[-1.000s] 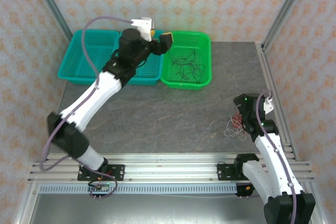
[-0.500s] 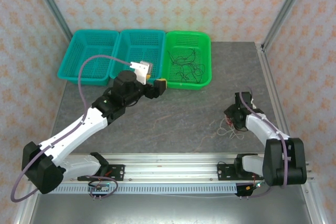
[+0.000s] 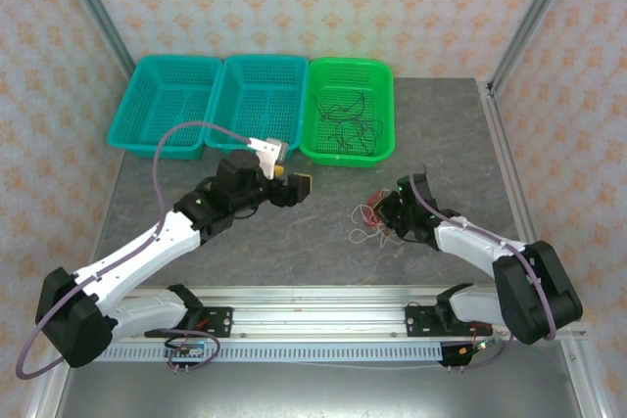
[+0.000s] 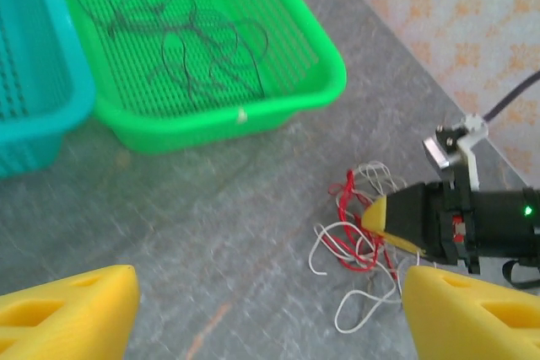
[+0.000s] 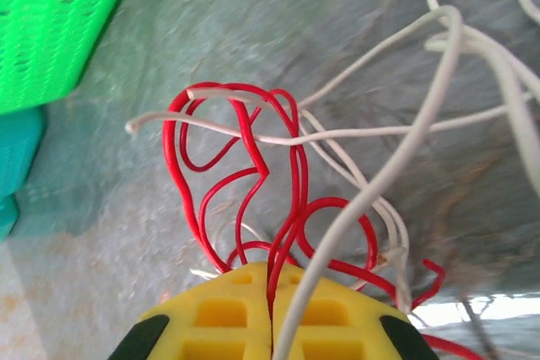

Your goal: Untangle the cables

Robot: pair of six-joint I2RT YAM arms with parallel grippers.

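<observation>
The cables (image 3: 370, 224) are a small red and white knot. They lie on the table (image 3: 313, 247), just in front of the green basket (image 3: 348, 156). Some thin black wires (image 3: 345, 124) lie inside the basket.

The right gripper (image 3: 384, 214) is pinched tight on some red strands of the knot. The left gripper (image 3: 299, 186) hangs near the basket's front. Its fingers are wide apart and hold nothing.

I think the left one should go down to one loose white loop and grab only that. Then it should pull slowly away while the right one holds on. A fast pull could make the knot tighter.
</observation>
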